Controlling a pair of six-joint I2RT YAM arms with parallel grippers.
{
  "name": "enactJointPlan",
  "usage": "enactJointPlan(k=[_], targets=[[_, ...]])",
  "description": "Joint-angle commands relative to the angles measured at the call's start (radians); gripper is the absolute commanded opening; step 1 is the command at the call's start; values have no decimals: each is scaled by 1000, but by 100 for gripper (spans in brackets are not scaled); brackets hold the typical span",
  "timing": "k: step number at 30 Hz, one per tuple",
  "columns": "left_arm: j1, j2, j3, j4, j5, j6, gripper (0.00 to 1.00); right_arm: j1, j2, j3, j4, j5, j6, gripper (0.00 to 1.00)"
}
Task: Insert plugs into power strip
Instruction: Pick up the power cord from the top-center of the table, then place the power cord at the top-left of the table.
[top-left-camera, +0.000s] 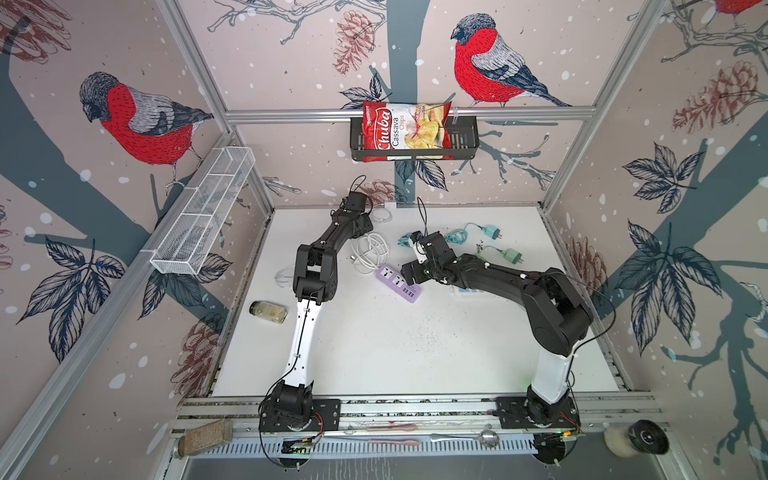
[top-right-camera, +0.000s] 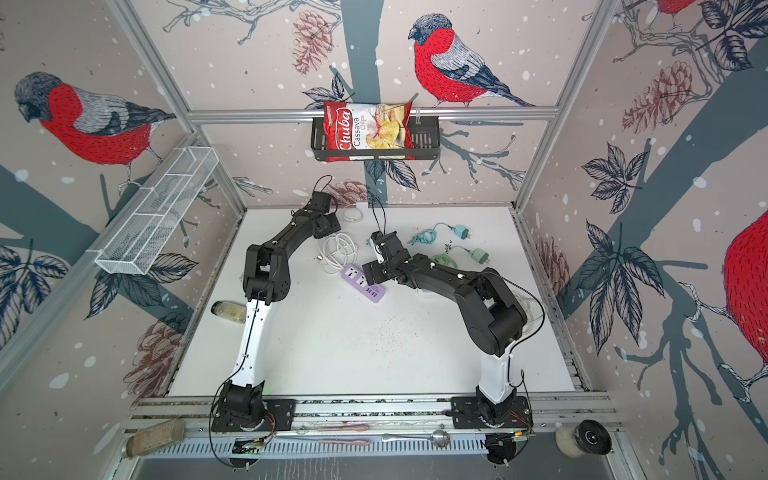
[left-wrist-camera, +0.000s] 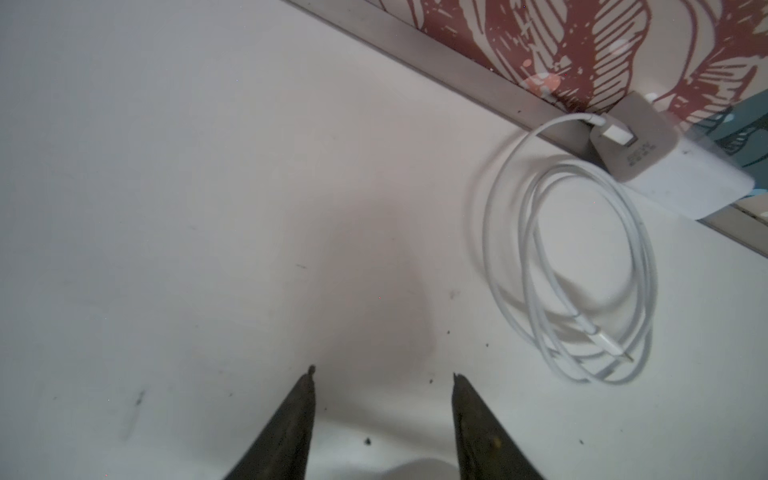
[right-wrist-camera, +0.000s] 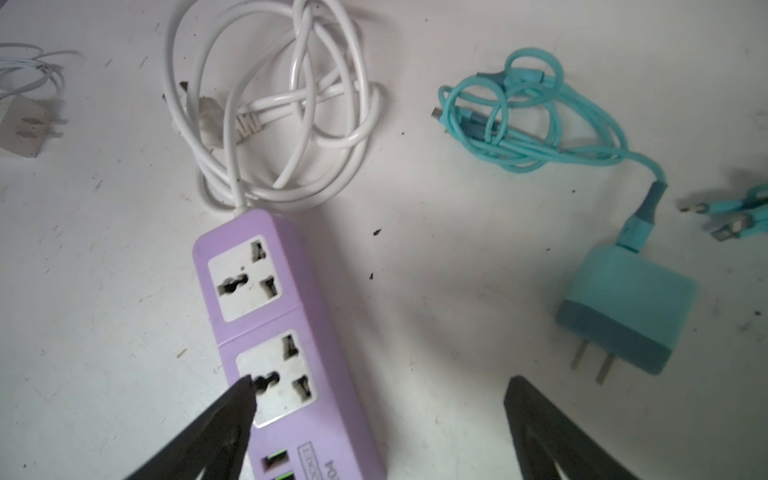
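The purple power strip (top-left-camera: 398, 282) (right-wrist-camera: 270, 332) lies mid-table, and both of its sockets show bare. My right gripper (right-wrist-camera: 381, 380) (top-left-camera: 411, 272) hangs open over the strip's USB end, holding nothing. A teal plug (right-wrist-camera: 623, 316) lies prongs-out just beside it, its teal cable (right-wrist-camera: 519, 124) bunched behind. Another teal plug (top-left-camera: 492, 230) and a mint green plug (top-left-camera: 513, 255) lie farther right. A white plug (left-wrist-camera: 640, 141) leans on the back wall with its coil (left-wrist-camera: 573, 270). My left gripper (left-wrist-camera: 384, 373) (top-left-camera: 365, 224) is open and empty near that coil. A second white plug (right-wrist-camera: 20, 129) lies left of the strip.
The strip's own thick white cord (top-left-camera: 370, 249) is coiled behind it. A small jar (top-left-camera: 268, 311) lies by the left arm. A black wall basket (top-left-camera: 465, 141) holds a chips bag (top-left-camera: 405, 126). A white mesh basket (top-left-camera: 203, 212) hangs on the left wall.
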Motion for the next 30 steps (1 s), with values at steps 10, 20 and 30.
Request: enactJointPlan(k=[10,20,30], targets=[[5,-131,-11,92,75,32,35,-39,192,314,52,-10,27,88],[32,-147,-62,61,109,45,41,-37,506,722,88,50,121,73],[64,-142,-149,45,107,23,49,-33,800,1118,74,54,135,67]])
